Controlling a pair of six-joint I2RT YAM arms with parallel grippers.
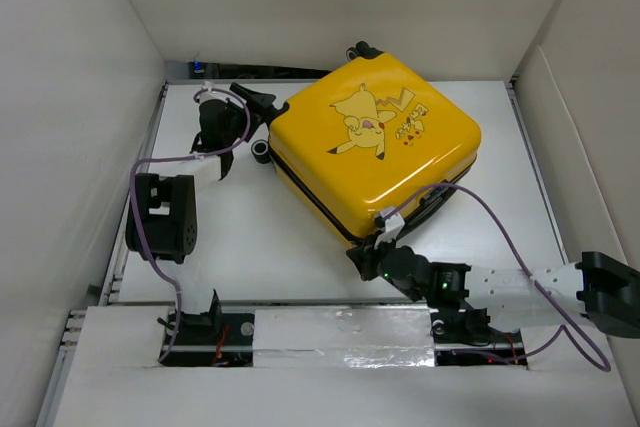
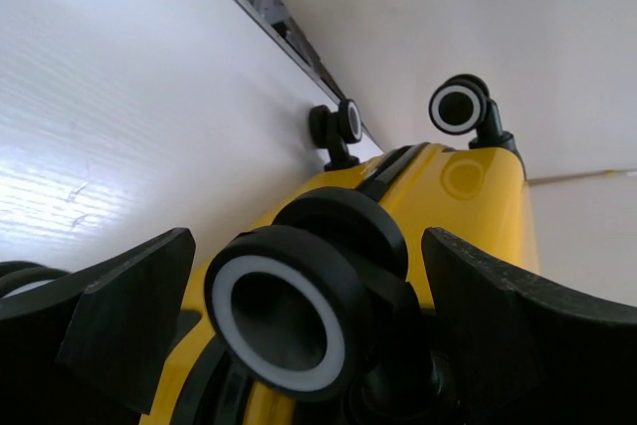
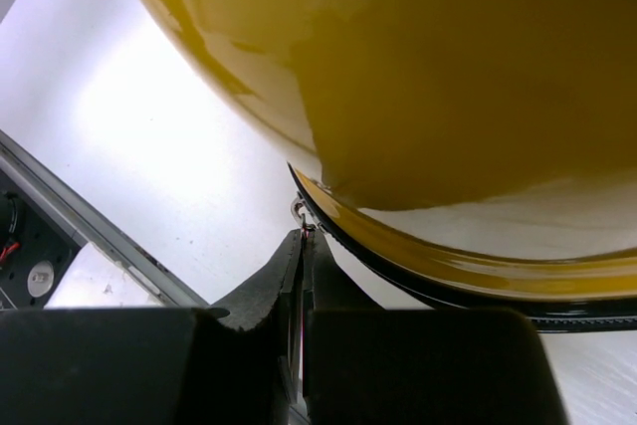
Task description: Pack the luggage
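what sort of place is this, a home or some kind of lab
Most likely a robot test cell in a lab, not a home: a white table boxed in by plain white panels, a cabled left arm and right arm bolted at its near edge, and a yellow suitcase on it.

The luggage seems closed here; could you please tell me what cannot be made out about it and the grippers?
All views: the luggage's contents, hidden by its closed shell.
Right wrist view: whether the shut right gripper pinches the small metal ring at its tips; too small to tell.
Top view: the left gripper's fingers, lost against its own dark wrist; the left wrist view shows them open around a wheel.
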